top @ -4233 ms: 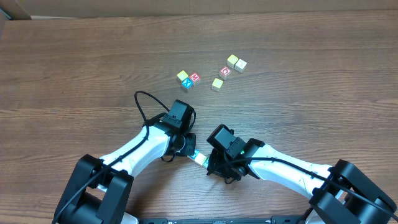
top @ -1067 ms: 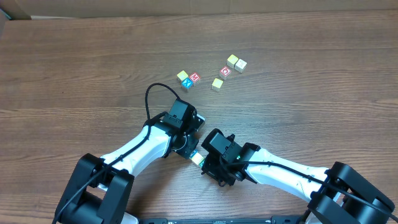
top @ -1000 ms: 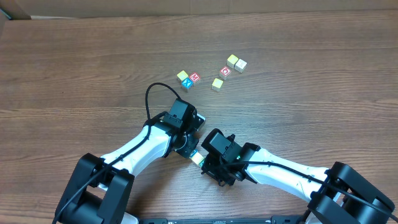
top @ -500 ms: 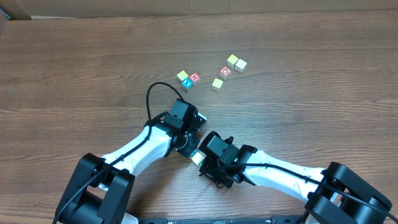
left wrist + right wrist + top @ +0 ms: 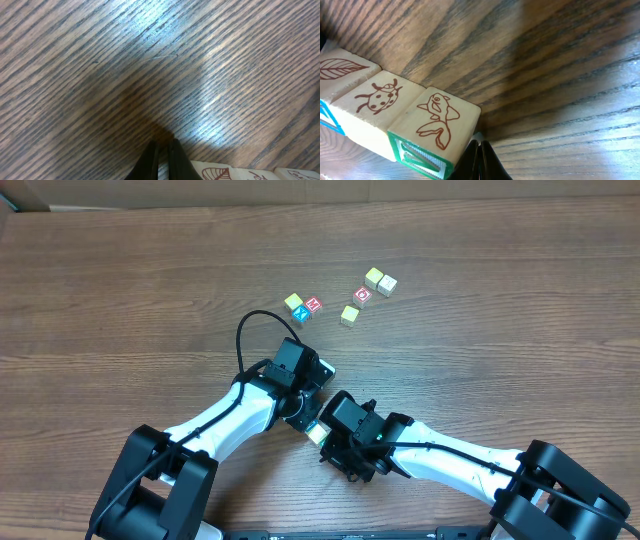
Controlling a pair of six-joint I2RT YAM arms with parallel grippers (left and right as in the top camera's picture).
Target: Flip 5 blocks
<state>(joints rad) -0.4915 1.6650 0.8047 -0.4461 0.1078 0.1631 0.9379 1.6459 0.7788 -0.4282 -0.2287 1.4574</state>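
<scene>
A row of three cream blocks lies between my two arms; the right wrist view shows a leaf block [image 5: 340, 67], a ladybug block [image 5: 377, 97] and a fish block [image 5: 440, 120] with a green side face. My right gripper [image 5: 480, 147] is shut, its tips touching the fish block's lower right edge. My left gripper [image 5: 162, 150] is shut on nothing, tips on the table, with the end of the row [image 5: 215, 172] just to its right. From overhead only a pale green patch of the row [image 5: 317, 430] shows between the left gripper [image 5: 305, 415] and right gripper [image 5: 326, 442].
Several more blocks sit farther back on the wooden table: a yellow, red and blue cluster [image 5: 301, 307], a lone yellow-green one [image 5: 350, 314], a red one [image 5: 363, 294] and two pale ones [image 5: 380, 280]. A black cable [image 5: 245, 340] loops from the left arm.
Both arms have moved a little around the row of blocks. The row has shifted slightly up and left. Both grippers stay shut.
</scene>
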